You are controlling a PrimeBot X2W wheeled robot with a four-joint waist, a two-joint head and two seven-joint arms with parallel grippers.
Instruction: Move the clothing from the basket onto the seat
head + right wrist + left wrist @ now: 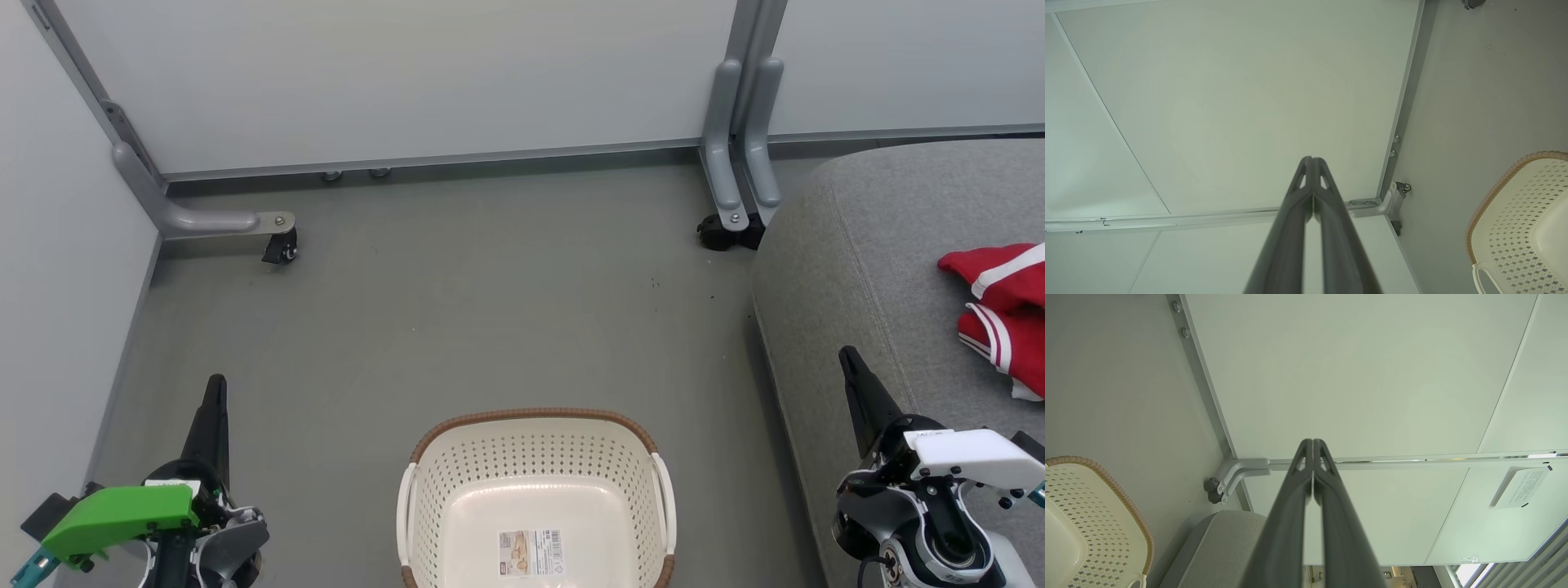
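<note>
Well, the clothing (1000, 314) is red with white stripes, and it lies in a bunched heap on the seat (857, 269), over at my right — the edge of the picture cuts part of it off. It looks like two pieces lying against each other, but I cannot be sure where one ends. I think it is soft, light and floppy. It will not break, and it should not slip much, but it will droop and drag if I lift it by one corner. If I had to pick it up, I would pinch a thick fold near the middle of the heap, not the thin striped edge.

The basket (531, 415) sits on the floor (490, 310) near the seat, right in front of me. In the part I can see there is no red cloth, just a label sticker (531, 553) on its bottom. So I think the job is not done yet.

My left fingers (214, 416) are pressed together with nothing between them, off to the left of the basket. The left wrist view shows the two tips touching. My right fingers (865, 400) are closed tight too and hold nothing — they point up over the front edge of the seat, near the clothing but not touching it.
</note>
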